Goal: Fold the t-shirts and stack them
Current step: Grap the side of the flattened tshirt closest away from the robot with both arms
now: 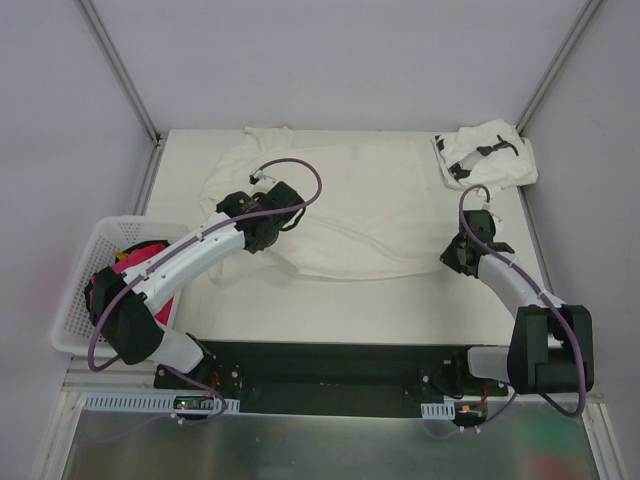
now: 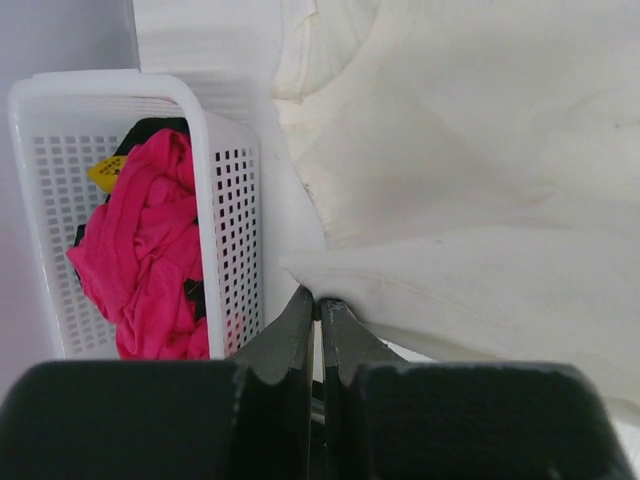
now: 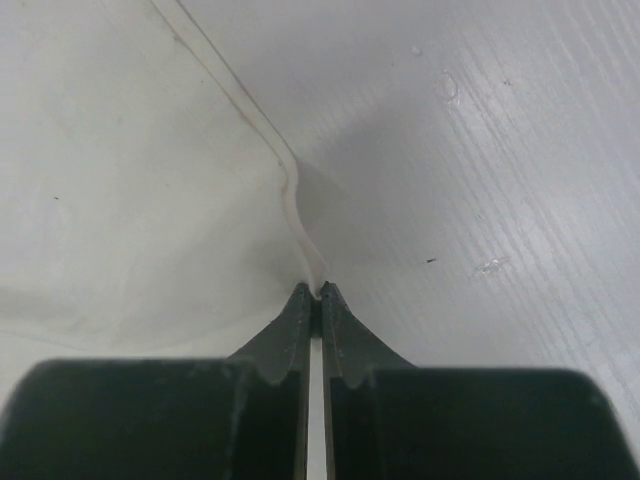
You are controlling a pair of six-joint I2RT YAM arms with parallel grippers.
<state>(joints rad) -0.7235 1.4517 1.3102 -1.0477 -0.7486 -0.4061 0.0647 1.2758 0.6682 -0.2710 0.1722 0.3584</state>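
Cream-white t-shirt (image 1: 340,200) edge in tight pinch of left gripper (image 2: 318,303) and right gripper (image 3: 318,290), left arm raised, right arm low, both forward.

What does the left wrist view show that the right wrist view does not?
Only left wrist: the white basket holding pink cloth, and the left gripper. Only right wrist: the right gripper and a hem running up to it. Both: the cream t-shirt, with a shut gripper pinching its edge, and white table beside it.
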